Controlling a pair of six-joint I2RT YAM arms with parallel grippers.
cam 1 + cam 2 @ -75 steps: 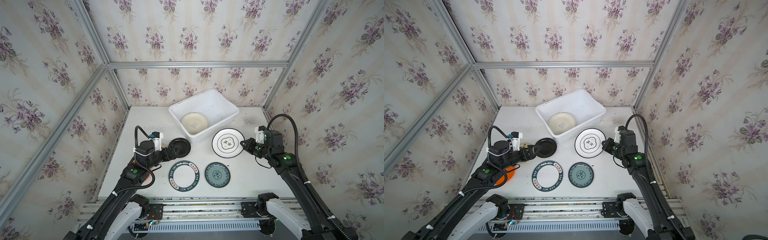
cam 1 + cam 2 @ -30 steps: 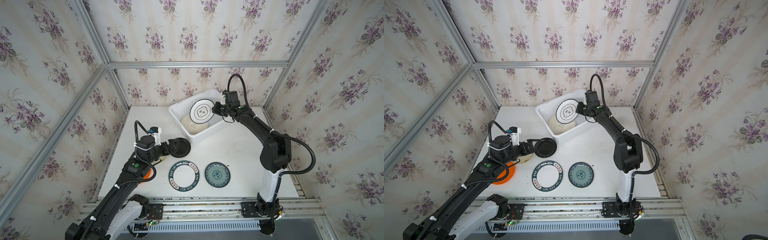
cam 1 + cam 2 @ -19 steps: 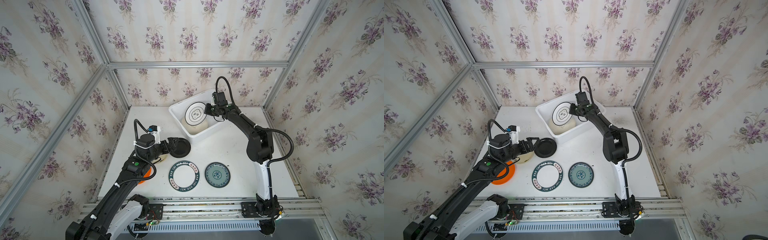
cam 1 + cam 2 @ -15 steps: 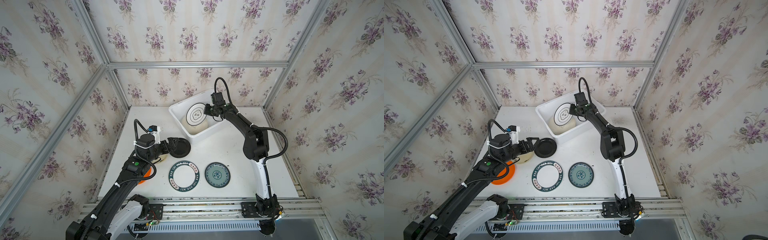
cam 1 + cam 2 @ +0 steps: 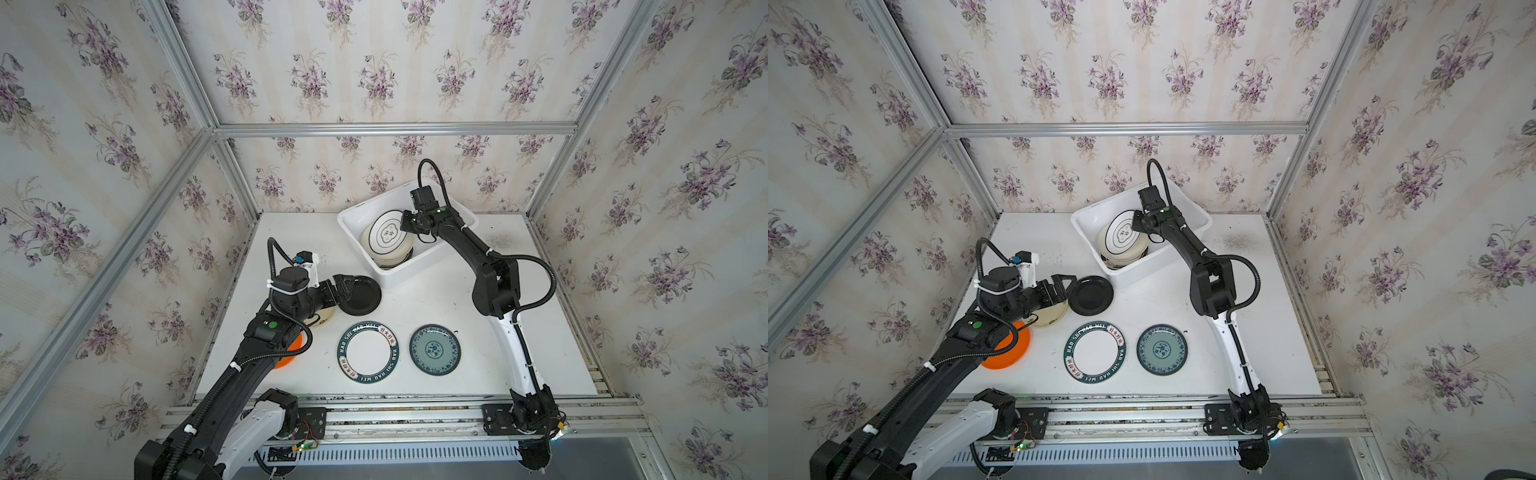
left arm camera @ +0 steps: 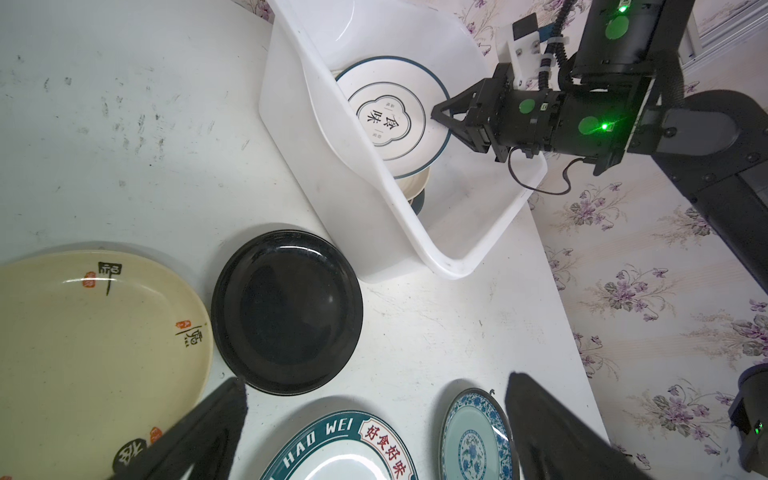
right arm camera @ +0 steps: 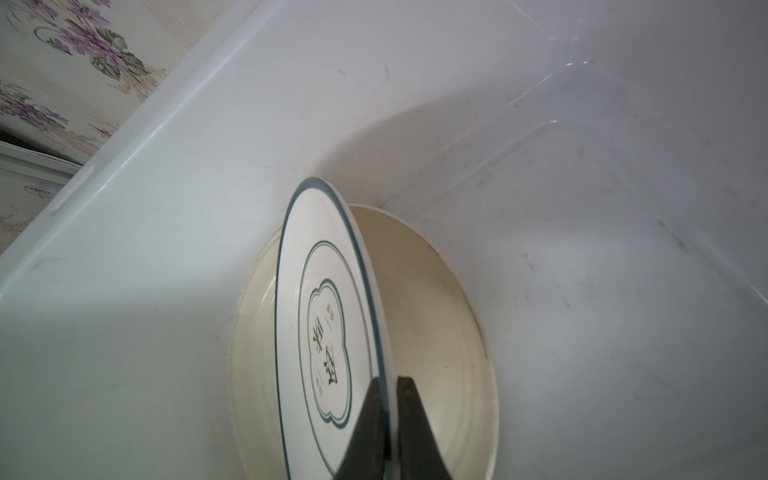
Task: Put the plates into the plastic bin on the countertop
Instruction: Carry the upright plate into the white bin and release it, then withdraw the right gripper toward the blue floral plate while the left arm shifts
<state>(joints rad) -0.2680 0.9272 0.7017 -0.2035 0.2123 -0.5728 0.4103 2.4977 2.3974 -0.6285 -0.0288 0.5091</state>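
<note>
My right gripper (image 7: 388, 382) is shut on the rim of a white plate with a dark rim and lettering (image 7: 324, 316). It holds that plate tilted inside the plastic bin (image 5: 353, 232), just above a cream plate (image 7: 436, 311) lying there. In both top views the right gripper (image 5: 405, 224) (image 5: 1136, 224) reaches over the bin's right side. My left gripper (image 6: 376, 380) stands open and empty beside the black plate (image 6: 286, 311) on the countertop (image 5: 457, 299). Another cream plate (image 6: 95, 349) lies partly under the left arm.
An orange plate (image 5: 1011, 349) lies half under the left arm. A green-rimmed lettered plate (image 5: 368, 352) and a teal-patterned plate (image 5: 434, 350) lie near the front edge. Aluminium framing and papered walls close in the back and sides.
The right gripper has carried the white lettered plate leftward and down into the bin, over the cream plate. The left gripper has stayed open by the black plate.
</note>
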